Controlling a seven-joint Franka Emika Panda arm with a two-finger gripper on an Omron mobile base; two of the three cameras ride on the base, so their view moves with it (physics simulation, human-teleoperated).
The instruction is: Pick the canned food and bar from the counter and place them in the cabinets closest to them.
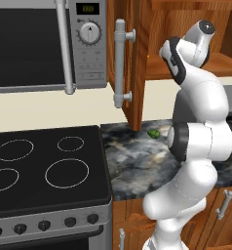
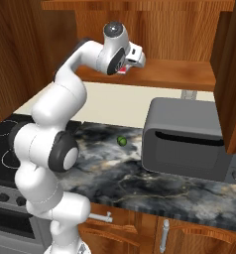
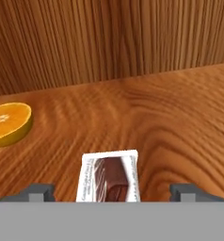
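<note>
My end effector (image 3: 111, 194) was inside the open cabinet (image 2: 154, 74), just above its wooden shelf. Its two fingertips (image 3: 38, 192) stood wide apart, clear of the packet on both sides, so the end effector was open and gripped nothing.

One bar (image 3: 109, 176) lay flat on the shelf between the fingertips, touching neither. One orange slice (image 3: 9, 122) lay on the same shelf, well apart from the bar, toward the left of the hand view.

On the tabletop (image 1: 132, 166) below sat one small green fruit (image 1: 153, 133), near the back wall. One grey toaster (image 2: 187, 141) stood on the tabletop to the right of the fruit. One stove top (image 1: 45, 168) with four ring markings adjoined the tabletop, with one microwave (image 1: 45, 44) mounted above it.
</note>
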